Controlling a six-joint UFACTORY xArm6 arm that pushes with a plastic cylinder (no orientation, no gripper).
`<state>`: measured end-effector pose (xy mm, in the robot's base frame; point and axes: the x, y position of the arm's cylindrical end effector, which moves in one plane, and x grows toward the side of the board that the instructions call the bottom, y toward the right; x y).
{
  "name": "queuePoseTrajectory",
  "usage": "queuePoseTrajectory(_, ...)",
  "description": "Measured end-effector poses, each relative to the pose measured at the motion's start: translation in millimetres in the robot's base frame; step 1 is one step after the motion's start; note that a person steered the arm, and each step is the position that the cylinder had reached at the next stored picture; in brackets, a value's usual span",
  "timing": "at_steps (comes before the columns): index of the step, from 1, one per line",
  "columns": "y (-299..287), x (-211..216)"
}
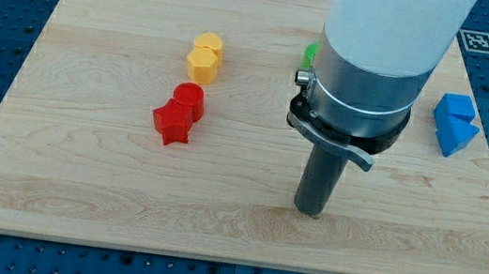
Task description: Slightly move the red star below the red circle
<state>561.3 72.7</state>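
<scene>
Tip (309,211) touches nothing, well right of red star (171,124) abutting red circle (189,99).

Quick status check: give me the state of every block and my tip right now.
red star: flat, touching red circle, at its lower left.
red circle: upright, against star.
yellow blocks: two, touching.
blue blocks: two, touching, right edge.
green block: mostly hidden behind arm.
my tip: touching nothing, right of the reds.
</scene>
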Motion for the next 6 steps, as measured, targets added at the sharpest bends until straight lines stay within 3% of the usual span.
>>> queuePoseTrajectory(1,0.0,0.0)
queuePoseTrajectory(2,-14.9,30.9)
queuePoseTrajectory(3,-63.2,33.0)
queuePoseTrajectory(5,-140.2,-36.1)
queuePoseTrajectory(6,-140.3,-37.2)
